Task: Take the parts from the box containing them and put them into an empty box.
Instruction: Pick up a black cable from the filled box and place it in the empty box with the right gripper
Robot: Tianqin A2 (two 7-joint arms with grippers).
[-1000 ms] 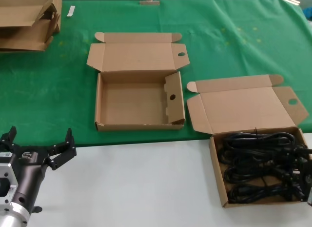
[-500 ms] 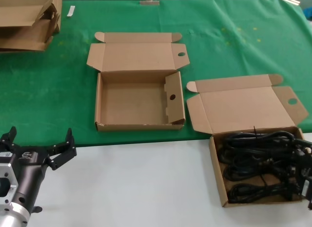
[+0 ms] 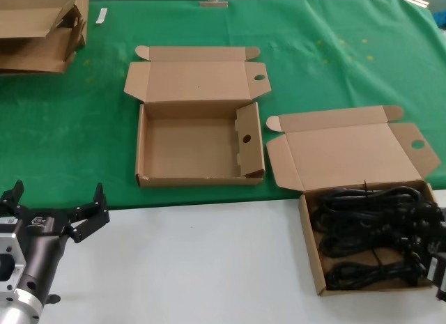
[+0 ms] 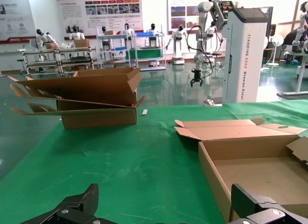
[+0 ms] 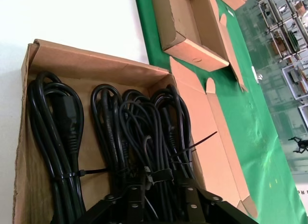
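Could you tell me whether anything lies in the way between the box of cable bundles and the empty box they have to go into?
Nothing visible does. The box of cable bundles sits on the white surface, its lid folded back. The empty box stands open on the green mat, with only bare mat and table between them. Its holed inner flap stands along the nearer wall.

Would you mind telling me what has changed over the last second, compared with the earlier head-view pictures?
The right gripper at the right edge of the brown cardboard box full of black cable bundles has drawn slightly back toward the robot, and the nearest cables shifted a little. Whether it has taken hold of one cannot be told. The left gripper stayed parked, and the empty cardboard box with the holed inner flap did not move.
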